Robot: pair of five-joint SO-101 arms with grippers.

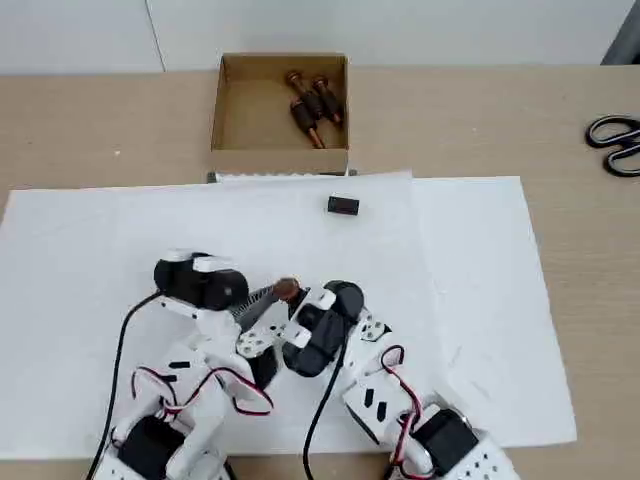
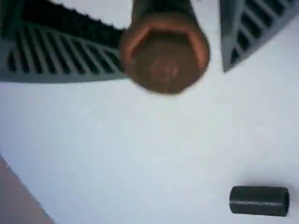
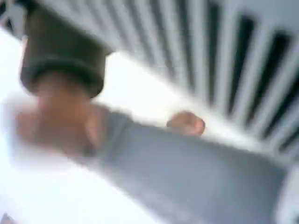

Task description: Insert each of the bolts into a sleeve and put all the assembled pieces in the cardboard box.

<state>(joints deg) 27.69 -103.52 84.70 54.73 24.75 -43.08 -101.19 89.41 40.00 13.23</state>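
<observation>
The bolt is up in the air, off the white paper, near the front of the sheet where the two arms meet. The right gripper is holding it, and the left one is open around it, with a ribbed finger on each side of the brown head. It is likely held up like this so that it stays steady and the other arm can get at it.

The right gripper sits just beside the bolt, close up against the left one. Its own wrist view is blurry, but it is clenched on the piece. It looks as if the two arms have come together to share the job (one holds, one helps), but that is only a guess.

One black sleeve lies on its side on the paper, well apart from the bolt and nearer to the box. No gripper touches it. Another bolt has to go into it.

The cardboard box stands on the bench at the far edge of the paper. Some finished pieces lie close together in its right half. So most of the task looks done, and this sleeve and another bolt look like the last pair.

A pair of scissors lies far off at the right edge of the bench
</observation>
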